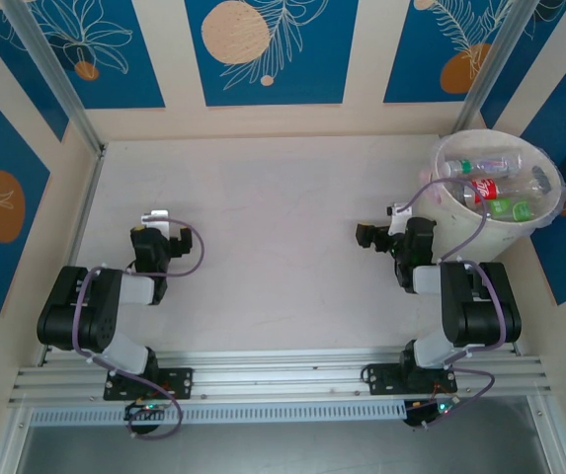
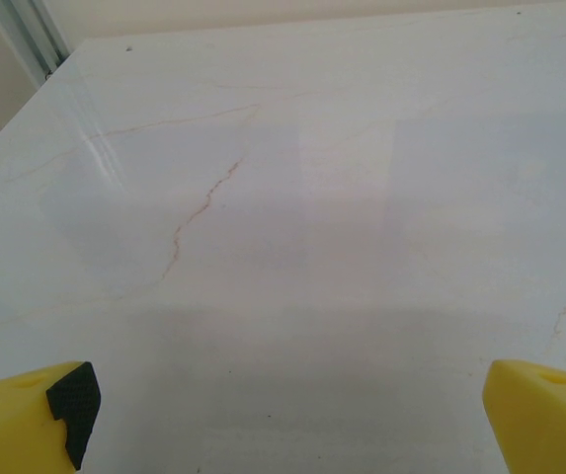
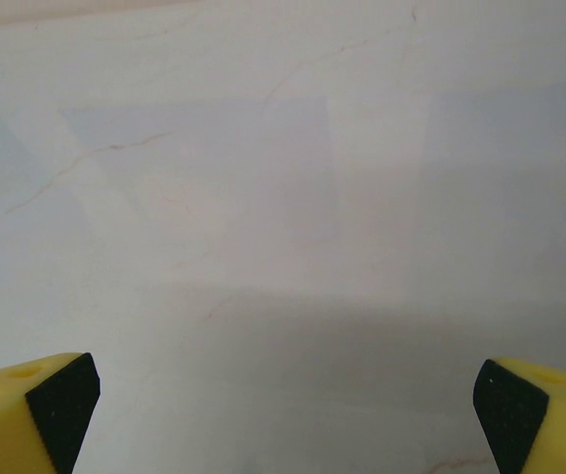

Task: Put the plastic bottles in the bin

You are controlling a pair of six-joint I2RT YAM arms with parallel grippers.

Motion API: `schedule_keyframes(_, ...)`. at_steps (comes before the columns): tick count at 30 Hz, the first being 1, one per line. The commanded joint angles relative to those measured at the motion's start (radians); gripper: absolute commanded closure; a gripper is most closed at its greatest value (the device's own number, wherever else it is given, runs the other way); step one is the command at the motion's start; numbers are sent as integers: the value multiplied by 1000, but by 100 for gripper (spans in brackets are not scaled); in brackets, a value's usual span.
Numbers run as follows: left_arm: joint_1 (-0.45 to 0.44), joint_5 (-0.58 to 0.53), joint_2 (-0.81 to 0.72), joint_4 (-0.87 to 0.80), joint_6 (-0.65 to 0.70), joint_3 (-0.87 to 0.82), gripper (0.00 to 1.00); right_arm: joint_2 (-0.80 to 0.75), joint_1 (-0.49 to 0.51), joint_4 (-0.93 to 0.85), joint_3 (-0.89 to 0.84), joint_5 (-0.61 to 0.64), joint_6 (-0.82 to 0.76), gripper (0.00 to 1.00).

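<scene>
Bottles (image 1: 488, 188) in bin (image 1: 444, 163), near right hand (image 3: 283, 400)

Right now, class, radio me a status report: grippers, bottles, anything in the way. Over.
Open, empty: left gripper, right gripper, over bare table. All visible plastic bottles inside the bin, far right. Nothing in the way.

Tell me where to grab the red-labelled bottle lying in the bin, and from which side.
Grip the red-labelled bottle across its labelled middle, coming straight down through the open mouth of the bin. It appears to lie on its side atop the other bottles, so its body faces upward, while the bin's tall wall blocks any sideways approach. Close across its long axis.
</scene>
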Motion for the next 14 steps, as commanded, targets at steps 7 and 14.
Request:
schedule_keyframes(7, -4, 1, -2, 23, 20, 3, 0, 3, 2, 52, 9, 8, 16, 1)
schedule_keyframes(14, -4, 5, -2, 23, 21, 1, 0, 3, 3, 52, 8, 9, 16, 1)
